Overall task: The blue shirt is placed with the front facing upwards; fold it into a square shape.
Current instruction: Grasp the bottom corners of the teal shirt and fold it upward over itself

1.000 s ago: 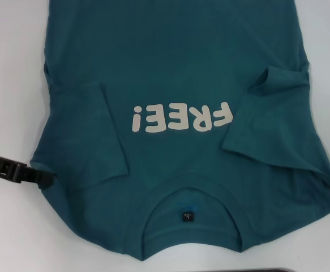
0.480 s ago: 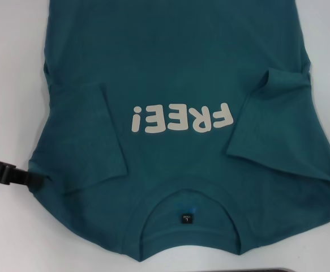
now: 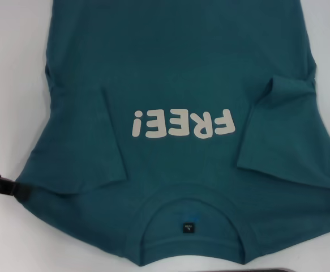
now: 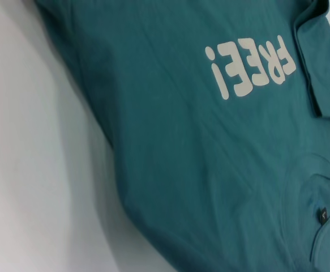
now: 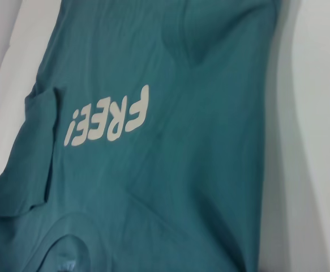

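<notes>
The blue shirt (image 3: 170,68) lies front up on the white table, its collar toward me, with the white "FREE!" lettering (image 3: 181,123) and a small dark neck label (image 3: 188,228) showing. Both short sleeves are folded inward onto the chest, the left sleeve (image 3: 91,141) and the right sleeve (image 3: 283,130). My left gripper (image 3: 17,191) is at the shirt's left shoulder edge, shut on the cloth, which is drawn out toward it. My right gripper is outside the head view. Both wrist views show only the shirt (image 4: 181,158) (image 5: 170,170) and table, no fingers.
White table surface (image 3: 12,85) runs along both sides of the shirt. A dark flat edge (image 3: 278,270) shows at the very bottom of the head view, near the collar.
The left gripper has moved outward to the left, drawing the shoulder with it. The right gripper slid out past the right frame edge, and the shirt's shoulders now spread wider.
</notes>
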